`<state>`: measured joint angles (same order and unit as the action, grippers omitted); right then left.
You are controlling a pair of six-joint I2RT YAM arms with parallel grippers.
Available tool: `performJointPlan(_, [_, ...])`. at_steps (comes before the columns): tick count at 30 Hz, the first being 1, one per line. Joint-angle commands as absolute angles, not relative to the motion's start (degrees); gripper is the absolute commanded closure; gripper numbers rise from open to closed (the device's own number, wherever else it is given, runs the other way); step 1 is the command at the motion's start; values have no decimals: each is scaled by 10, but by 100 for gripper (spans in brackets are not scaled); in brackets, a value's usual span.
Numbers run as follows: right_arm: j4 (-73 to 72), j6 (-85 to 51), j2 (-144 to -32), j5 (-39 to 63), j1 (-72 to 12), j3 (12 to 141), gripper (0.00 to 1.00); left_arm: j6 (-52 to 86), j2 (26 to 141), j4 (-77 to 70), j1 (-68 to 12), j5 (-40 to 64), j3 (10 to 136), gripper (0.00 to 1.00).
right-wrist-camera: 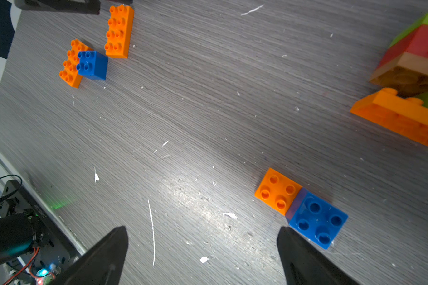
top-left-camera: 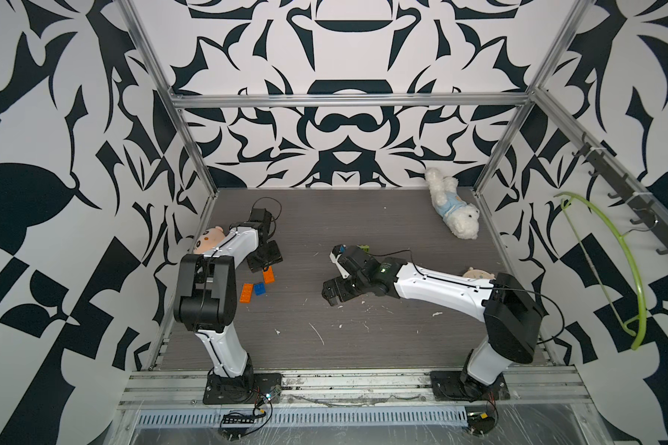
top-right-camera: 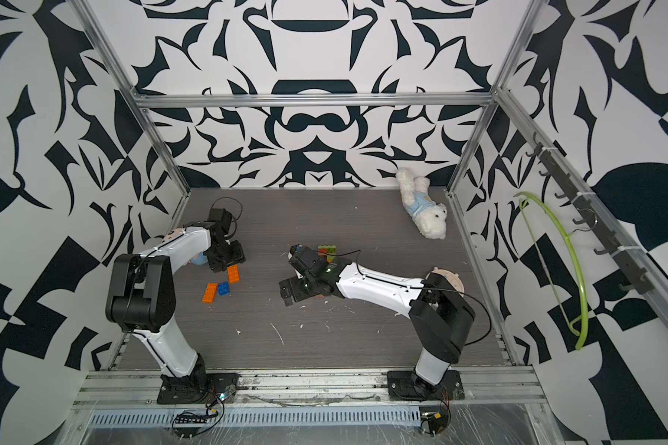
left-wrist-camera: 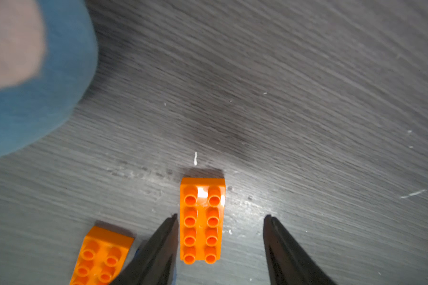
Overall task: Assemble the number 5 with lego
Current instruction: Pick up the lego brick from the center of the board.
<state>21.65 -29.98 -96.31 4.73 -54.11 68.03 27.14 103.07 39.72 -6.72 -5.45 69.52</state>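
Lego (top-left-camera: 259,288) lies in three lots on the table (top-left-camera: 402,339). A long brick (left-wrist-camera: 202,219), its orange neighbour (left-wrist-camera: 101,254) and a blue brick (right-wrist-camera: 93,65) sit by the left arm (top-left-camera: 205,285). A mixed stack (top-right-camera: 326,250) stands close behind the right arm (top-left-camera: 440,285), and an orange square (right-wrist-camera: 277,191) touches a blue square (right-wrist-camera: 316,219) below the right tool (right-wrist-camera: 203,229). Nothing reads as a 5 yet, so my biggest worry is that spread: pieces must cross the table, and both arms reaching for the middle could clash. Next is the doll (left-wrist-camera: 67,74), near the left arm, where a wide swing might drag it into the bricks. The stack is half hidden from above by the right arm, and I could knock it over when turning that arm. The left tool (left-wrist-camera: 220,216) has its fingers apart on either side of the long brick, clamped on nothing and off centre: one finger is just beside the wall, the opposite finger apart from it. Closing from here would, I think, push the brick sideways or twist it, perhaps into its orange neighbour. The smallest risk is the right tool, which stands wide apart and empty, with one finger just beside the blue square in the wrist view. Coming straight down might clip that square and split the pair.
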Motion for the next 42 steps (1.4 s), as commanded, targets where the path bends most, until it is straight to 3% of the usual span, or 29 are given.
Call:
performJointPlan(1, [219,-296,-960,51,-545,708,1,260,1049,432,-65,-61,708,40])
performJointPlan(15, [234,-300,-969,44,-547,716,1,254,1084,427,-57,-50,702,47])
performJointPlan(30, [232,-324,-932,-10,-547,693,1,231,1046,440,-61,-15,704,71])
performJointPlan(37, [298,-409,-854,-165,-510,651,0,214,946,455,-155,-30,718,72])
performJointPlan(42, [303,-452,-786,-112,-395,569,0,188,888,431,-286,-50,684,72])
